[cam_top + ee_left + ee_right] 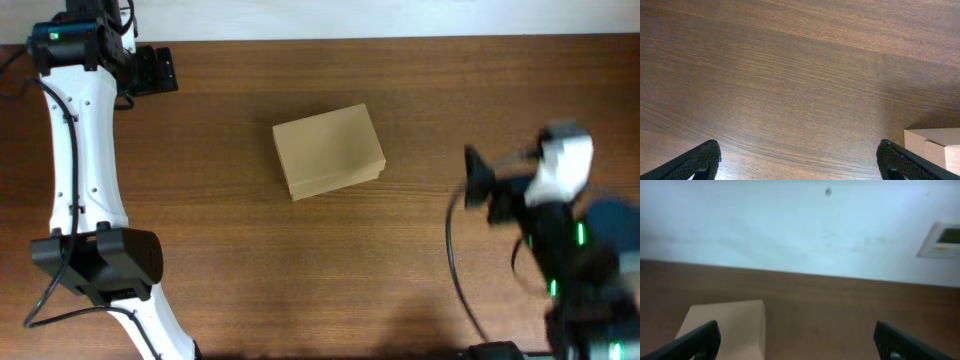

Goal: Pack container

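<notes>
**Item 1. Box** (329, 151)
- Tan cardboard, unmarked, one piece.
- It sits near the middle of the tabletop (300, 280), turned slightly askew, between the two arms and touching neither.
- The lid flap lies down, as far as the overhead view shows.

**Item 2. Left gripper** (152, 70)
- It is at the far left corner of the tabletop, well apart from the box.
- The jaws stand wide apart with nothing between them.

**Item 3. Right gripper** (478, 186)
- It is to the right of the box, near it but not touching.
- It is blurred in the overhead view.
- Its wrist view shows the jaws wide apart and empty.

**Progress (judged)**
- No loose goods lie on the tabletop in any view, and neither gripper carries anything.
- With the flap down, the box is either packed and shut or not yet opened. The contents are hidden, so which one cannot be told.
- No handling of the box is under way.

**Differences between views**
- Overhead: the only view that shows the whole box, its closed top and both arms together.
- Left wrist: bare wood grain, with one corner of the box at the lower right edge, beside the finger on that side.
- Right wrist: the box low on the left. It also shows a pale wall (790, 230) behind the tabletop, with a small wall panel (940, 240) on it. Neither the wall nor the panel appears in the other views.
</notes>
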{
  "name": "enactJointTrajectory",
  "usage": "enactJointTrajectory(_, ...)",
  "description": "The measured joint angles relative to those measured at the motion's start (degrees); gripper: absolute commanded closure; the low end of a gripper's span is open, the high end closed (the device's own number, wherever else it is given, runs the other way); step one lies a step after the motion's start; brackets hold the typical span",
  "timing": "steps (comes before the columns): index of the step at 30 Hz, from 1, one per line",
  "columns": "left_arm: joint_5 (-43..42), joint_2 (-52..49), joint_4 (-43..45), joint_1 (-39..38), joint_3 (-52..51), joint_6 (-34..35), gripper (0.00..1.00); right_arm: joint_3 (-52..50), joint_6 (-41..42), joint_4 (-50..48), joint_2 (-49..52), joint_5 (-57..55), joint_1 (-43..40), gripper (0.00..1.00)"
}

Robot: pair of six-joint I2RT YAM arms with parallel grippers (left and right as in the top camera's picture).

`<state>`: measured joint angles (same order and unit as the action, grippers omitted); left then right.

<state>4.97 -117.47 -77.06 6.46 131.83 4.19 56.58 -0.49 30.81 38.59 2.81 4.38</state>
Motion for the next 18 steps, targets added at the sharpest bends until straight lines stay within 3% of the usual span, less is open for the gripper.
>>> enactJointTrajectory(9,0.00,0.00,-0.04,0.00,0.00,0.00,0.00,-29.29,0.00,-7.69,-28.30,0.07,-2.16,0.01)
enactJointTrajectory(18,0.00,0.00,-0.04,0.00,0.00,-0.02,0.00,-45.64,0.00,-12.24,-37.48,1.31,-2.16,0.01)
